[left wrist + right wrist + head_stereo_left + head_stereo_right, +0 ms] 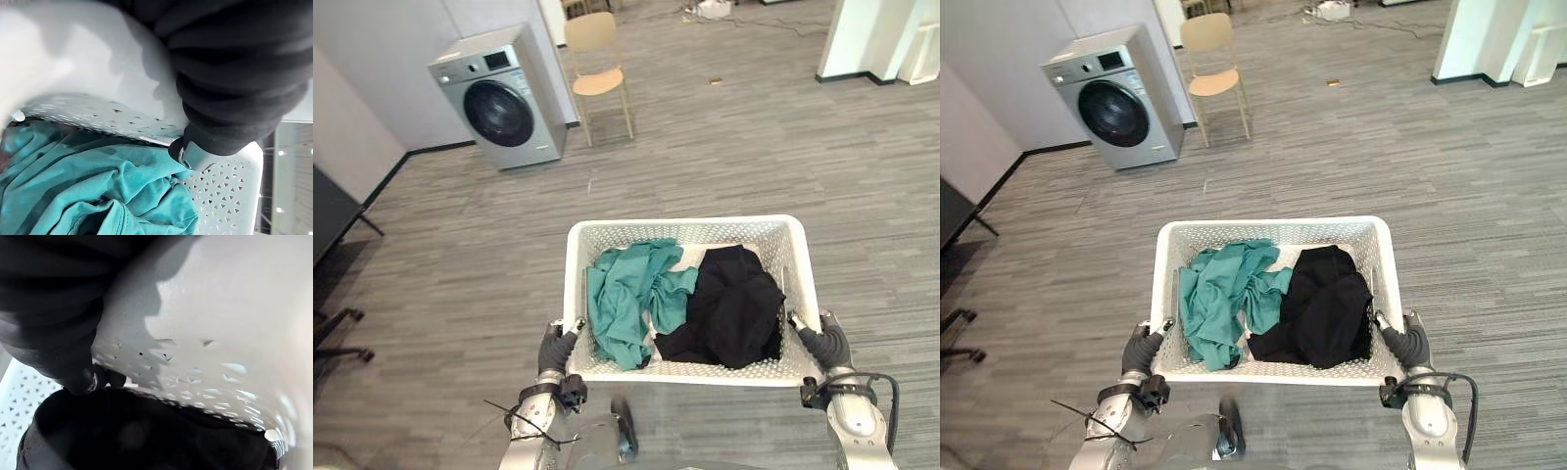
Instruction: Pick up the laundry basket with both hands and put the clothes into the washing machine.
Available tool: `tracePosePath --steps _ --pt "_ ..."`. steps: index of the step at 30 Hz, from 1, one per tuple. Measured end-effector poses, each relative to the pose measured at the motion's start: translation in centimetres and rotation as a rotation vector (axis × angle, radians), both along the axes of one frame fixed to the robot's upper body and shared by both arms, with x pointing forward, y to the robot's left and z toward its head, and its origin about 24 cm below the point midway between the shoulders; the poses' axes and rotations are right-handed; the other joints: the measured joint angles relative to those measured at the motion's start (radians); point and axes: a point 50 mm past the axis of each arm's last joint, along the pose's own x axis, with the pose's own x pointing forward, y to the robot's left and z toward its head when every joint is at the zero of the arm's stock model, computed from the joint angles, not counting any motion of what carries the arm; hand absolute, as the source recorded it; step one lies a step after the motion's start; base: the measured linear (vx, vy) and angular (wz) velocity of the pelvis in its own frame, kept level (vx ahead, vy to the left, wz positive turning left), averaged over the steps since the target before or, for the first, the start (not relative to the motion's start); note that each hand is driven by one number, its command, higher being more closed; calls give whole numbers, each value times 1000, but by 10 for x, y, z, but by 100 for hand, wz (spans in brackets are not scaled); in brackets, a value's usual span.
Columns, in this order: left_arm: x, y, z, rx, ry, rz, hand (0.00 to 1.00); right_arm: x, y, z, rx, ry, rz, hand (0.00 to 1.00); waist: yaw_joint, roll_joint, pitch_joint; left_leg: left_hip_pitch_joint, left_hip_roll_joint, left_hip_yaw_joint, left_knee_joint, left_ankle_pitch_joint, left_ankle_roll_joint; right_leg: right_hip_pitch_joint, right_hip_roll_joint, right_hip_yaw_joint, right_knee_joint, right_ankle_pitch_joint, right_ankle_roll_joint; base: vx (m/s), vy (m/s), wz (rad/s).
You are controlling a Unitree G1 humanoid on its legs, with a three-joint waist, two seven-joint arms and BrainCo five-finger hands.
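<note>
Basket w/ teal garment & black garment inside; left hand and right hand each clamp a side rim, thumb hooked over. Washer ahead-left, well apart.

White laundry basket holds teal and black clothes.

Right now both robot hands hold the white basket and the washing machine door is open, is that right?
No, the washing machine door is shut, as the left eye view shows. The left robot hand and right robot hand do hold the white basket.
</note>
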Motion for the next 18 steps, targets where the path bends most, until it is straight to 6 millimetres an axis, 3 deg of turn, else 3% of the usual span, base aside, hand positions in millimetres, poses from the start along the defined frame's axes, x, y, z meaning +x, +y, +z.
tracePosePath --steps 1,2,3,4,5,6,7,8,10,11,12,13,14,15,16,17,18 --pt "3 -1 -4 8 21 -1 100 -2 -3 -9 8 38 -17 100 -30 -18 -13 -15 -13 -6 81 -35 43 10 -43 22 28 26 47 976 362 -6" --pt "1 0 -11 14 60 1 100 0 -3 -19 17 86 -9 100 -28 -22 -1 -92 -7 4 336 -109 89 5 -17 65 127 97 95 657 240 14" --pt "1 0 -13 22 72 -18 100 -6 -1 -27 30 119 -11 100 -27 -41 3 -91 -53 23 360 -159 63 -13 -36 70 251 130 102 817 359 -7" --pt "-7 -4 -22 22 120 -35 100 -18 -4 -34 27 165 -23 100 -31 -69 -7 66 -136 50 123 -201 156 -154 -59 71 614 366 77 491 212 27" --pt "-8 -1 -25 36 136 -42 100 -22 0 -39 44 181 -34 100 -59 -96 -18 107 -178 38 97 -214 151 -204 -89 62 728 470 42 641 223 44" --pt "-6 2 -27 44 151 -41 100 -23 2 -41 48 188 -29 100 -78 -108 -13 151 -192 30 68 -234 168 -295 -88 68 857 417 -8 666 67 30" --pt "-6 3 -29 45 161 -38 100 -20 4 -40 49 189 -20 100 -74 -85 0 215 -180 29 21 -244 170 -427 -59 56 918 325 -37 788 68 -11" --pt "-4 4 -27 49 152 -43 100 -20 4 -40 51 187 -23 100 -78 -53 24 315 -160 11 -64 -254 155 -519 -12 19 904 236 -39 761 64 -35" --pt "3 3 -23 69 130 -75 100 -23 3 -41 67 182 -51 100 -91 -24 39 439 -120 -11 -152 -262 144 -631 62 -25 790 167 -40 634 10 2" --pt "8 2 -20 79 113 -88 100 -25 3 -39 73 171 -64 100 -105 -20 40 484 -106 -19 -179 -267 140 -667 73 -59 662 172 -38 628 -40 37" --pt "16 2 -14 91 81 -106 100 -27 2 -32 70 142 -83 100 -109 -25 38 535 -95 -30 -196 -293 140 -679 87 -94 402 208 -23 648 -94 37" --pt "20 0 -10 92 62 -113 100 -28 1 -28 64 126 -86 100 -107 -31 36 552 -93 -31 -196 -313 130 -678 98 -94 279 244 -16 530 -110 34" --pt "24 -3 -6 89 37 -121 100 -27 0 -21 53 93 -90 100 -110 -43 31 586 -90 -43 -183 -351 107 -677 106 -78 163 332 -33 695 -168 56" --pt "25 -9 -4 72 25 -124 100 -28 -5 -14 27 74 -102 100 -129 -37 25 613 -69 -84 -108 -402 87 -664 106 -77 257 364 -56 824 -241 77" --pt "25 -15 -4 47 25 -117 100 -27 -8 -10 12 67 -102 100 -134 -27 16 576 -40 -103 72 -409 80 -643 89 -110 339 272 -67 835 -247 82" --pt "25 -17 -4 38 23 -115 100 -28 -10 -6 -2 59 -100 100 -137 -15 19 534 -20 -108 209 -395 60 -615 90 -128 357 241 -72 820 -241 58" --pt "23 -18 -4 21 25 -106 100 -30 -12 2 -27 40 -87 100 -125 10 23 435 32 -119 486 -276 -5 -551 107 -149 372 177 -91 563 -146 29"
